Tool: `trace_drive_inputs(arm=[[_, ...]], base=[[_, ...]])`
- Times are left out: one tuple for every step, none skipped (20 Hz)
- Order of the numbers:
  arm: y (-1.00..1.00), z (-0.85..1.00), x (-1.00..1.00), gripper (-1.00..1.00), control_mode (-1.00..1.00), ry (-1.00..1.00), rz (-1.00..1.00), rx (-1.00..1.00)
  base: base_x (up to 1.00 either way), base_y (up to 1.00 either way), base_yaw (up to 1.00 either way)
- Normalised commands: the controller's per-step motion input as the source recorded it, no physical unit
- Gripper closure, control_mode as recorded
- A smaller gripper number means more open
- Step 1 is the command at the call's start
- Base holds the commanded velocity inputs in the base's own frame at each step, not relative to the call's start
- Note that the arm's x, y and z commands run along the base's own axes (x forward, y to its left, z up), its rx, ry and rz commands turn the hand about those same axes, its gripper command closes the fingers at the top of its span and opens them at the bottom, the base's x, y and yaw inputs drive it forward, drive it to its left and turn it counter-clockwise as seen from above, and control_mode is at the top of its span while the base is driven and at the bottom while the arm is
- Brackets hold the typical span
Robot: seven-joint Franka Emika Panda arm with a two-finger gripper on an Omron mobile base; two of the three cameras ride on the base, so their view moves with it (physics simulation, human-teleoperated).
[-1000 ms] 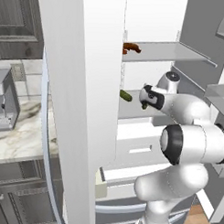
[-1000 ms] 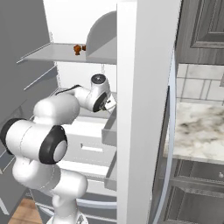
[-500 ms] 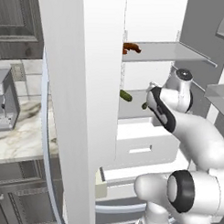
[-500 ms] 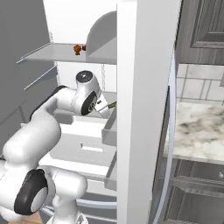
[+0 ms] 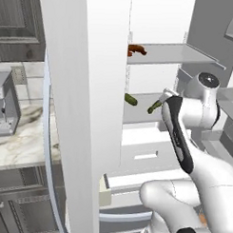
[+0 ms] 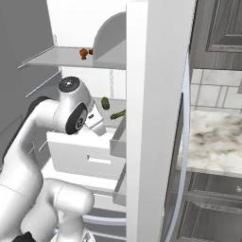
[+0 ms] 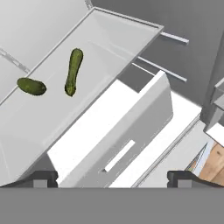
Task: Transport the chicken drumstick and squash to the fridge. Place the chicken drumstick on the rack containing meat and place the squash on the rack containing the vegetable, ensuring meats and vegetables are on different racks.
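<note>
Now the squash (image 7: 73, 71) lies on the lower shelf (image 7: 92, 83) near the vegetable (image 7: 31, 86), gripper (image 7: 112, 177) released, jaws wide, holding nothing.

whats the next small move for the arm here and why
Probably pull the open gripper back out of the fridge: the squash lies on the lower shelf beside the vegetable, apart from the fingertips, and the chicken drumstick sits on the upper rack.
</note>
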Motion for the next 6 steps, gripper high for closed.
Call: trace_drive_inputs(arm=[[0.31,0.75,-1.00,-1.00,-1.00,-0.06,0.00,-0.11],[0.31,0.81,-1.00,-1.00,-1.00,0.00,0.00,-0.11],[0.35,0.85,-1.00,-1.00,-1.00,0.00,0.00,-0.12],[0.33,0.88,-1.00,-1.00,-1.00,0.00,0.00,-0.12],[0.27,0.88,-1.00,-1.00,-1.00,0.00,0.00,-0.11],[0.25,0.85,-1.00,-1.00,-1.00,0.00,0.00,-0.11]], base=[[0.00,0.00,0.00],[0.00,0.00,0.00],[0.00,0.00,0.00],[0.00,0.00,0.00],[0.00,0.00,0.00],[0.00,0.00,0.00]])
